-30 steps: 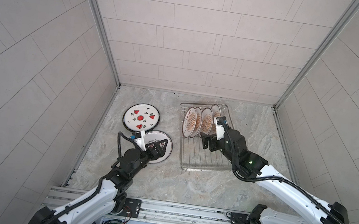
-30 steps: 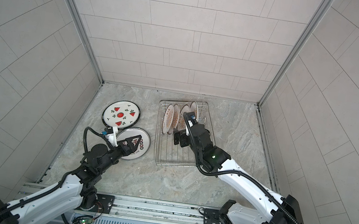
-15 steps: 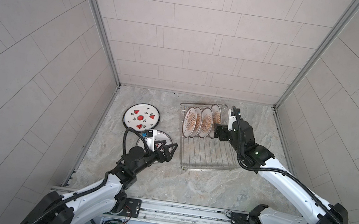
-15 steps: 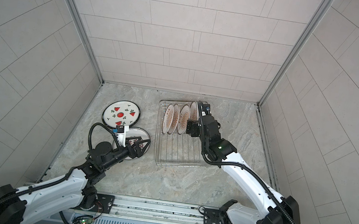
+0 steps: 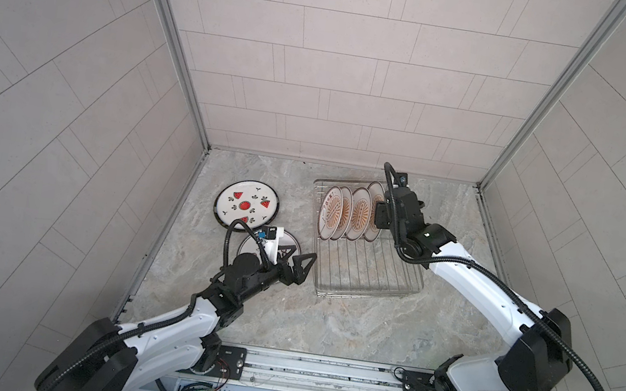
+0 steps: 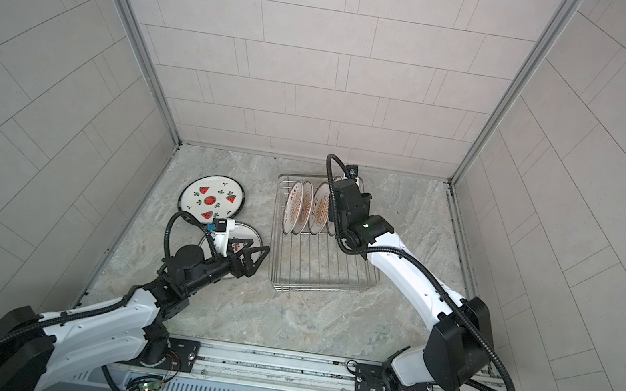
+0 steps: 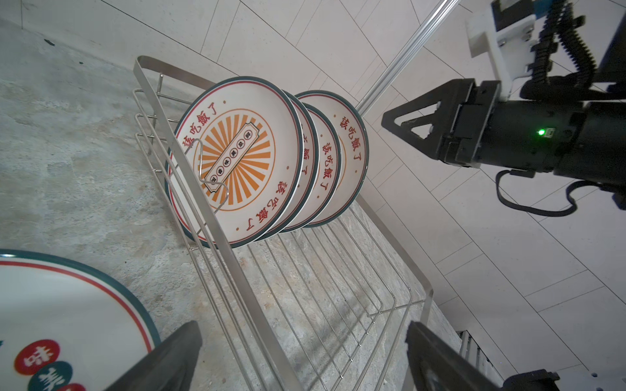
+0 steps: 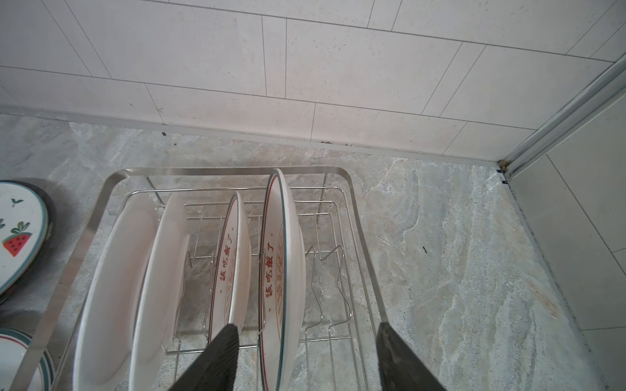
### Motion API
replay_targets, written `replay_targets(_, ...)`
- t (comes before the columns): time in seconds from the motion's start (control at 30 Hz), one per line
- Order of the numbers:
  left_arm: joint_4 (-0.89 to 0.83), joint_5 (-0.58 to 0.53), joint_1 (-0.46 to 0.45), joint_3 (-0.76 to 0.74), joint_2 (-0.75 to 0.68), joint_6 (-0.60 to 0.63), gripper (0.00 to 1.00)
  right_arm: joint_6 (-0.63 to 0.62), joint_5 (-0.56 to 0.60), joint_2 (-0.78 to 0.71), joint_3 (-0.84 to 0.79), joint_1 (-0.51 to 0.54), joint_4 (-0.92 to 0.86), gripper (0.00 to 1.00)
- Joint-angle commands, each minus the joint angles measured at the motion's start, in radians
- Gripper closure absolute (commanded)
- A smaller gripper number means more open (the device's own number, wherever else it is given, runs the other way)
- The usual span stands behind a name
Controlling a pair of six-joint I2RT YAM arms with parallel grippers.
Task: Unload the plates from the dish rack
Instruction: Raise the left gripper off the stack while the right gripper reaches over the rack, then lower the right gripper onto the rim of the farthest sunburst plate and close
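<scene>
1. Straddling the end plate point(image 8: 283, 270): the right tool point(image 8: 306, 326) has its jaws spread, one finger point(image 8: 220, 355) on each side of the plate's rim. The plate sits closer to that finger than to the other. No pinch is visible.
2. The end plate is the one nearest the right arm in a row of four sunburst plates point(image 5: 342, 213). All four stand on edge between the prongs at the far end of the dish rack point(image 5: 371, 272), leaning slightly.
3. The left tool point(image 5: 296, 263) has its jaws spread wide and grips nothing. It hovers above the surface point(image 5: 325, 324) just beside the rack's left rim, well apart from the standing plates.
4. The watermelon plate point(image 5: 246, 205) lies flat on the surface, left of the rack.
5. A second flat plate point(image 5: 289, 241) lies just on the near side of the watermelon plate, partly hidden under the left wrist. Whether the two touch cannot be told.
</scene>
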Motion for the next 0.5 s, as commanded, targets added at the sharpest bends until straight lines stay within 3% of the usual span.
replay_targets(0.0,0.021,-0.016,-0.007,0.026,0.003,0.027,0.00,-0.005,0.039,0.027,0.038,-0.003,-0.050,0.39)
replay_targets(0.47,0.016,-0.039,-0.009,0.016,-0.016,0.022,0.00,-0.014,0.105,0.195,0.182,-0.006,-0.120,0.61)
